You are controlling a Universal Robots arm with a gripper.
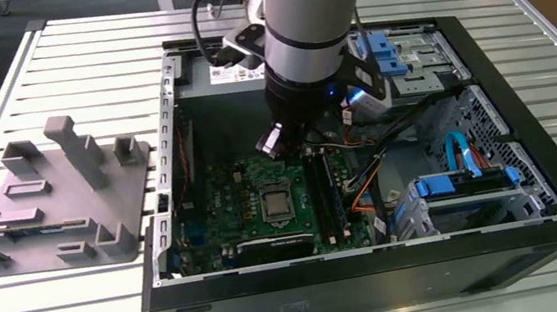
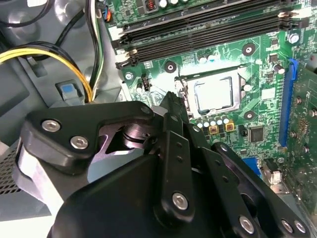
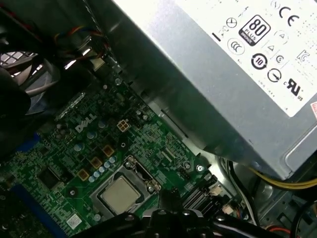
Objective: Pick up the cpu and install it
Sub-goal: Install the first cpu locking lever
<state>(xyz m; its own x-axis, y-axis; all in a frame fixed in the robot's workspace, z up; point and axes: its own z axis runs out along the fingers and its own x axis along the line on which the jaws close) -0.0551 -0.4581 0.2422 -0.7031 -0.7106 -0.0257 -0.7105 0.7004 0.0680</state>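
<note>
The cpu (image 2: 214, 92) is seen seated flat in the socket (image 3: 130, 184), just beyond the gripper (image 2: 171, 106), whose fingers appear closed, empty.

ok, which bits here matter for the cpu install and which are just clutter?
Job:
cpu, sitting in the socket frame
gripper, above the motherboard

Lying about:
grey holder tray on the table
power supply
blue drive brackets

One high overview, two close wrist cameras

The exterior view is looking steeply down on the open computer case (image 1: 381, 248) on the desk (image 1: 76, 62); both wrist views are peering closely at the motherboard (image 2: 257, 74), sharing its socket (image 3: 121, 191) past the gripper (image 2: 171, 106).
</note>
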